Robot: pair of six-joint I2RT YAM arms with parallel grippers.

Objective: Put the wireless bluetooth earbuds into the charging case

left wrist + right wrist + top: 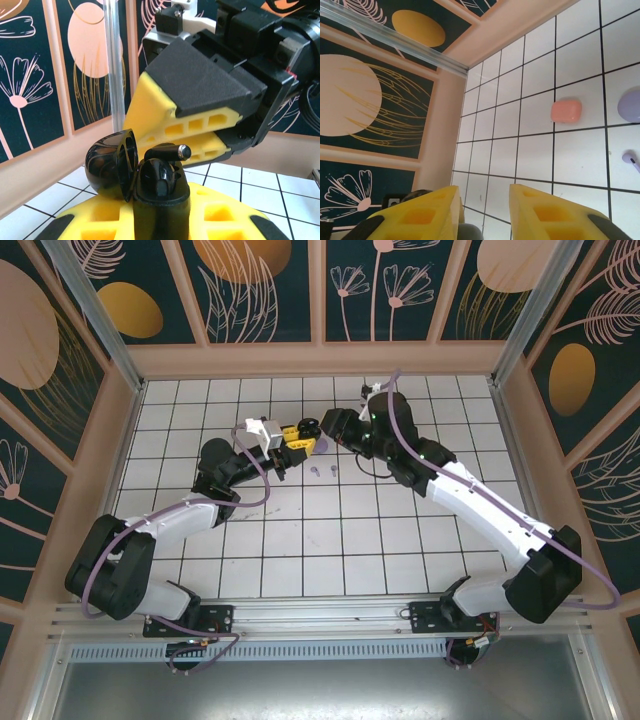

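My left gripper point(160, 225) clamps the black charging case point(145, 187); right gripper point(484, 192) parted, empty. Atop case, black earbud point(167, 151): likely light, slick; pinch stem.

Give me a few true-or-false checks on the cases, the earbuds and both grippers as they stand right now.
1. The glossy black charging case held in the left gripper has its lid open. True.
2. The salmon-orange rounded case is open. False: it lies closed on the white tiled table.
3. A black stemmed earbud sits at the mouth of the black case. True.
4. The right gripper clamps an earbud. False: its yellow fingers stand apart with nothing between them, and a lavender stemmed earbud lies on the table.
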